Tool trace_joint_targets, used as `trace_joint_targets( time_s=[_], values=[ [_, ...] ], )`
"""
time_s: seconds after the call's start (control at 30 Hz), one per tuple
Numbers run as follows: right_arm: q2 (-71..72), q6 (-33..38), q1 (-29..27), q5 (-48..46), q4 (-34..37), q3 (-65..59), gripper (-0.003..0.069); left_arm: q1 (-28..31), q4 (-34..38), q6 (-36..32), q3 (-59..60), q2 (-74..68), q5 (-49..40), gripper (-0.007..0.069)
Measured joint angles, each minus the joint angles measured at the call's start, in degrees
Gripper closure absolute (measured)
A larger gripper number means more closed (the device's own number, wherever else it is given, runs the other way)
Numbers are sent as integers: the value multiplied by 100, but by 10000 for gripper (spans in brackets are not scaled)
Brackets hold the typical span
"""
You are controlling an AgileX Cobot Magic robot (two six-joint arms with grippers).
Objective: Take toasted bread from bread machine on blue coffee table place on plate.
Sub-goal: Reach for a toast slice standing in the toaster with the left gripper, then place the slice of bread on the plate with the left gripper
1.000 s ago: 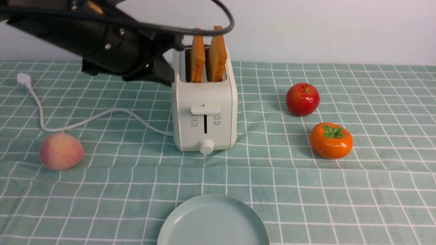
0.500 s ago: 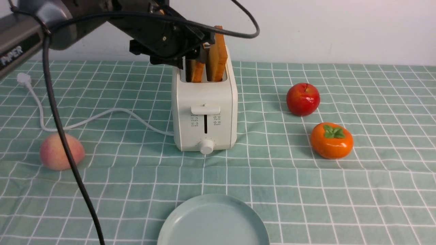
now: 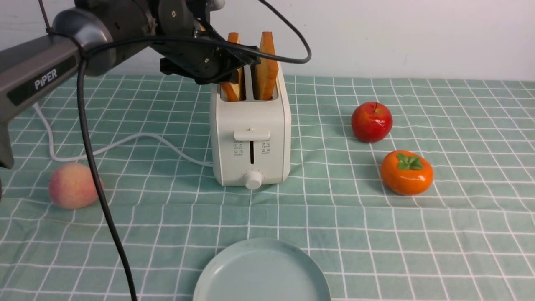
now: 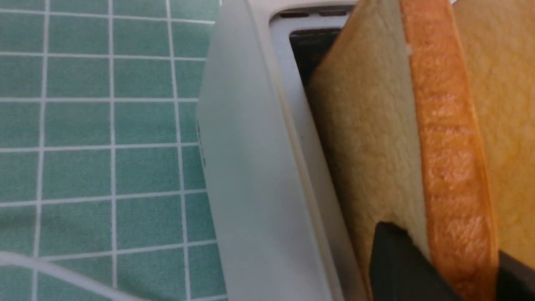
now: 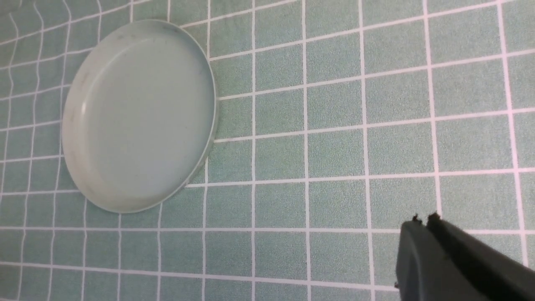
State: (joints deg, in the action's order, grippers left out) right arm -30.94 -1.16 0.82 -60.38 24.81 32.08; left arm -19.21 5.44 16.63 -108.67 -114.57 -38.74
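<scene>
Now the table point(image 3: 355, 234), spread with green gridded cloth, is carrying everything, and the cream bread machine point(image 3: 250, 121) is standing toward twelve o'clock from the pale plate point(image 3: 262, 271). The left gripper point(image 4: 464, 267) is reaching in over the slots from about ten o'clock — its fingers are closing around the left slice of toast point(image 4: 451, 138), one on each face, so it is gripping that bread. The slice is leaning in its slot, its lower part still inside the machine. The right slice of toast point(image 3: 267, 71) is sitting at three o'clock from the held one, poking up from the other slot. The right gripper point(image 5: 426, 221) is hovering above the cloth, its tips together — nothing between them. A persimmon point(image 3: 406, 172) and a red apple point(image 3: 371, 122) are lying toward four and three o'clock of the machine, a peach point(image 3: 74, 186) toward eight.
</scene>
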Motion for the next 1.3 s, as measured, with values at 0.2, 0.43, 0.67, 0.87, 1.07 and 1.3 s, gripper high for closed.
trace_joint_targets(
  time_s=[0.2, 0.43, 0.67, 0.87, 1.07, 1.3],
  values=[
    [0, 49, 0, 0, -18, 0, 634, 0, -302, 9, 11, 1133, -868, 519],
    [0, 225, 0, 0, -18, 0, 625, 0, -172, -24, 672, 2467, -2642, 519],
    [0, 278, 0, 36, -20, 0, 624, 0, 1734, -934, 3606, 3137, -2382, 519],
    [0, 278, 0, 133, -20, 0, 621, 0, 4005, -2421, 5337, 2979, -1420, 519],
    [0, 299, 0, 159, -14, 2, 609, 0, 5087, -3432, 5721, 2301, -1008, 503],
    [-178, 299, 0, 22, -8, 529, 592, 0, 4567, -3501, 5722, 1848, -826, 259]
  ],
)
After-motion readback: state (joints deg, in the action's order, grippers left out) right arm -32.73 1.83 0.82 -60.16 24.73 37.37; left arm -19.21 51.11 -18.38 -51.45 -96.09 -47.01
